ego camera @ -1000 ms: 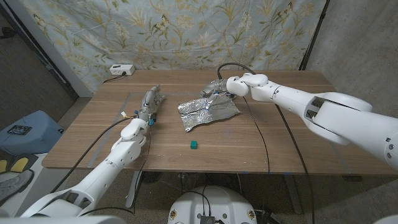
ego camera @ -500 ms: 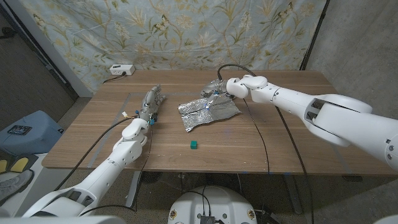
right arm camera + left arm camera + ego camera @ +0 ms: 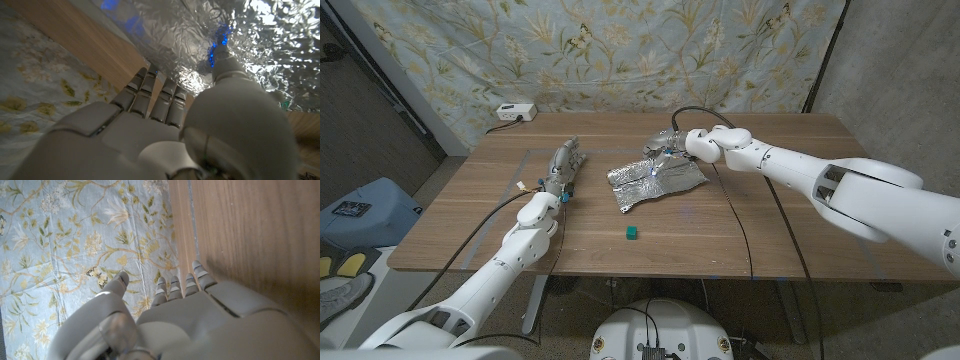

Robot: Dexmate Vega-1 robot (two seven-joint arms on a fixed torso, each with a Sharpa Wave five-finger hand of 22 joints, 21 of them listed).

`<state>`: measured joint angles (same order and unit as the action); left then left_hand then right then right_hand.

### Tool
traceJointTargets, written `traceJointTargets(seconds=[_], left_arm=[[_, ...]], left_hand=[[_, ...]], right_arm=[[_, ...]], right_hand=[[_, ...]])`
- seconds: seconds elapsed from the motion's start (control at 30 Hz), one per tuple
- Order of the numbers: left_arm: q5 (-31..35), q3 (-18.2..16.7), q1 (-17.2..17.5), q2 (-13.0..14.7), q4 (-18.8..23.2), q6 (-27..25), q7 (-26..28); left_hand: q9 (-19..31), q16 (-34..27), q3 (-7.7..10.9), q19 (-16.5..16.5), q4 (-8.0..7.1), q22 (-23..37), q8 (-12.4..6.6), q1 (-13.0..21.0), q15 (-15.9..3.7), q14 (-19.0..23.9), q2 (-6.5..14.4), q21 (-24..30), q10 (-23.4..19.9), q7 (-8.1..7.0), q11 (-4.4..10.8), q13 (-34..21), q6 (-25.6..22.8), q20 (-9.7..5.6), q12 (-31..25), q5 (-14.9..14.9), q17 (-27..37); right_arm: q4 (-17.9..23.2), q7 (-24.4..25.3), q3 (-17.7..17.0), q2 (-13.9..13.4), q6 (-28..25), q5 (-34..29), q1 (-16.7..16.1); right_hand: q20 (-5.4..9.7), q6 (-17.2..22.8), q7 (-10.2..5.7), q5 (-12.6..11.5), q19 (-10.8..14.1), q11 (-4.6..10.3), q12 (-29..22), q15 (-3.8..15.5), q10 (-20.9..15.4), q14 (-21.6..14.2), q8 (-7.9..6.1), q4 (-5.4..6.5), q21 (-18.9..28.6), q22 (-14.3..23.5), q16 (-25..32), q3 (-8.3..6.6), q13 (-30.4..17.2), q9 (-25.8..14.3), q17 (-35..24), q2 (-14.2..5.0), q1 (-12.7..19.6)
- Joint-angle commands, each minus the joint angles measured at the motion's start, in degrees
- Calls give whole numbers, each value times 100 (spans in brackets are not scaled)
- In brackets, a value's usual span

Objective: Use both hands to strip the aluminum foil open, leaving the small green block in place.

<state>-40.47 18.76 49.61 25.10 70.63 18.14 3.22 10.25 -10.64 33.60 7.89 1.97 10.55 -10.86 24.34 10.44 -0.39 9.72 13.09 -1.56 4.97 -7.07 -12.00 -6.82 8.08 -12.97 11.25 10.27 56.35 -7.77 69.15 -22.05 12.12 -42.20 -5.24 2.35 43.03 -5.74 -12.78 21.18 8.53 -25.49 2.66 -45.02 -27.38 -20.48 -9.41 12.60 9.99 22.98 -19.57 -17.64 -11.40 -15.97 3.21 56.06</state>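
The floral curtain hangs behind the scene, with pale blossoms and butterflies on a blue-green ground, and it also shows in the left wrist view beyond the desk's far edge.

The wooden desk spans the middle of the head view and carries everything else.

The right arm reaches in from about 4 o'clock toward the desk's centre. The left arm comes up from about 7 o'clock, with a thin dark cable trailing beside it.

The aluminum foil lies opened out as a crumpled sheet just above the desk's centre, its long axis running from about 8 o'clock to 2 o'clock. In the right wrist view its wrinkled surface glints, with patches of blue light reflected on it.

The right hand sits at the foil's 12 o'clock edge. Its fingers lie side by side over the desk's edge next to the foil, while the thumb reaches onto the sheet; whether it pinches the foil or only touches it, I cannot tell.

The left hand stands at the foil's 9 o'clock, apart from it. Its fingers are extended, close together, tips pointing toward the far edge of the desk, with nothing in them.

A white power strip sits at the desk's far corner, near 11 o'clock.

The small green block rests on bare wood at the foil's 6 o'clock, apart from it and from both hands.
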Motion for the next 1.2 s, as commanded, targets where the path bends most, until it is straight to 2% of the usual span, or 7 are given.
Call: traceJointTargets(seconds=[0.03, 0.47, 0.87, 1.2], left_arm=[[-17, -30, 219, 75, 398, -110, 156], [-6, 1, 318, 61, 509, -98, 184], [-6, 31, 338, 68, 590, -190, 226], [-40, 56, 230, 58, 485, -212, 85]], left_hand=[[30, -21, 52, 48, 17, 25, -39, -22, -3, 44, 17, -8, -49, -11, 7, -5, -58, 16, -47, 23, 10], [30, -23, 67, 70, 15, 25, -38, -34, -10, 60, 18, -2, -75, -13, -10, -6, -81, 19, -54, 23, 12], [31, -22, 86, 82, 19, 25, -35, -42, -12, 75, 17, -1, -86, -3, -11, -7, -99, 26, -55, 26, 12], [32, -18, 99, 81, 27, 25, -31, -46, -10, 79, 13, -5, -85, -1, -18, -8, -108, 30, -51, 27, 10]], right_arm=[[746, -144, -312, -460, -133, 116, -289], [1525, -436, -750, -819, -219, 184, -609], [1704, -536, -992, -854, -160, 218, -695], [1792, -705, -1192, -874, -181, 420, -738]], right_hand=[[172, 449, -403, -10, 13, 238, -33, 915, -313, -61, -36, 11, 11, 27, 41, 22, -7, -20, -31, -97, 119], [207, 523, -404, 6, 60, 249, -44, 929, -380, -80, -36, 24, 16, 28, 79, 60, 2, -15, -84, -87, 140], [232, 555, -382, 16, 89, 239, -54, 940, -420, -95, -24, 47, 16, 29, 112, 96, -3, -13, -131, -93, 136], [237, 594, -368, 22, 109, 238, -64, 933, -453, -113, -22, 55, 16, 30, 138, 117, -6, -13, -163, -100, 142]])
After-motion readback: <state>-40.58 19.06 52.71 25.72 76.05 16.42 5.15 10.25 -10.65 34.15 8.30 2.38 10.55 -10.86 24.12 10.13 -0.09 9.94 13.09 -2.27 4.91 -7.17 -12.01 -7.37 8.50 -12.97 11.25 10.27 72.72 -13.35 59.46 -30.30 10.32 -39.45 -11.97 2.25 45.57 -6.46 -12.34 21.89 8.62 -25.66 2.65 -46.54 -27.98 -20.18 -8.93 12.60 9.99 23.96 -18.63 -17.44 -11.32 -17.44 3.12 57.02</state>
